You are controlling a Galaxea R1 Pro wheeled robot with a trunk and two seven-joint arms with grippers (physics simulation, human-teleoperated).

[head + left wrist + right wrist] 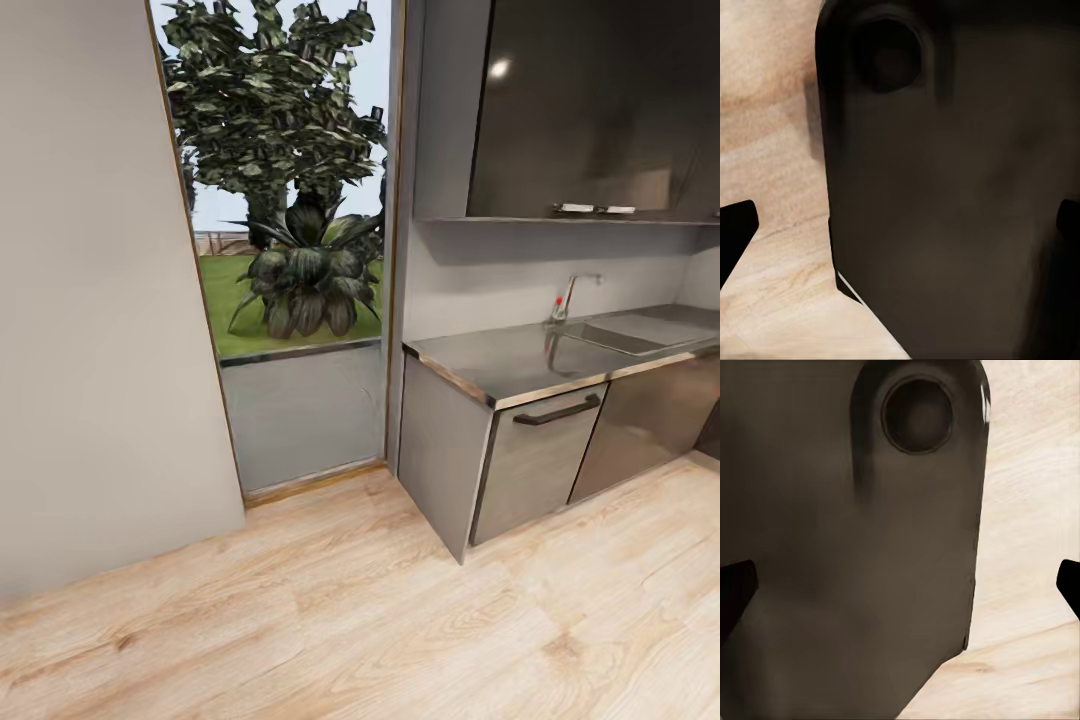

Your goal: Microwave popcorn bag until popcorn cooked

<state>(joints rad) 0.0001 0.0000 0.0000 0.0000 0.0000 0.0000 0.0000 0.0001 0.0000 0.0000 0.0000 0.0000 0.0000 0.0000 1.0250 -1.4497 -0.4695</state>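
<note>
Looking from your head camera, you see the glossy grey countertop with a metallic edge [500,362] at the right side of the kitchen, and its visible part carries no bag and no microwave, so you cannot tell from here where the popcorn bag stands. Set into this slab is a shallow steel sink [625,338], and a thin curved metal tap [572,294] stands behind it with a small red-capped item just beside its base. Under the slab there is a grey cabinet door with a dark bar handle [557,411], and above the counter hangs a glossy dark-brown wall cabinet [590,105] against the pale grey wall. To the left of the counter a tall glass opening [290,180] shows a green leafy tree, a spiky dark plant and grass outside. A plain pale grey wall panel [95,280] fills the left side, and the light wood plank floor [360,610] spreads before you. In each wrist view a large dark rounded robot part [945,195] is close before the camera over the wood floor, and the black fingertips of the left gripper [900,236] and the right gripper [900,589] appear at opposite edges, so both are spread wide and hold nothing.
</note>
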